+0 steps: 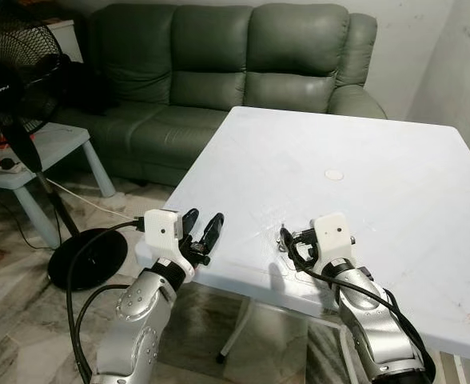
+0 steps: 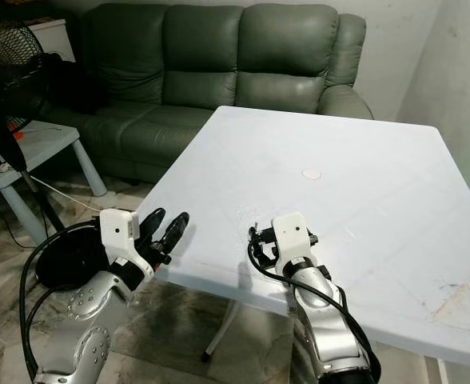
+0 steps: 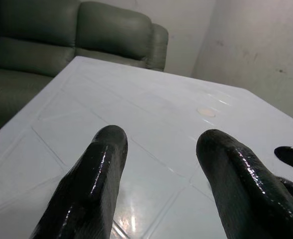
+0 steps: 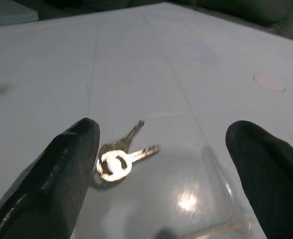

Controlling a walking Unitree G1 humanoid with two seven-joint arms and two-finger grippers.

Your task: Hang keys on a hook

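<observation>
We face a green sofa (image 1: 227, 72) along the wall, with a standing fan (image 1: 19, 88) to our left next to a small pale side table (image 1: 55, 148). The white plastic desk (image 1: 363, 176) takes up most of the foreground; its top is moulded in shallow panels and glossy enough to throw highlights. A small round mark (image 1: 333, 174) sits near its middle.

Right pincer (image 4: 161, 164): low over the near edge of the desk, fingers spread wide, nothing between them. Left pincer (image 3: 159, 184): at the near left corner of the desk, fingers apart, also carrying nothing.

The keys (image 4: 119, 157) lie flat on the desk just ahead of the right pincer, closer to one finger than the other. In the right wrist view we make out two silvery keys fanned from a common ring end, round heads overlapping, blades pointing away.

Handling estimate: light, rigid metal, not fragile, but thin and flush to a slick surface, so a flat pinch may skid them rather than lift them. We judge the best hold is across the stacked heads near the ring, where the bundle is thickest, which would leave the ring free for a hook. The blades will likely swing loose once lifted. We see no hook from here.
</observation>
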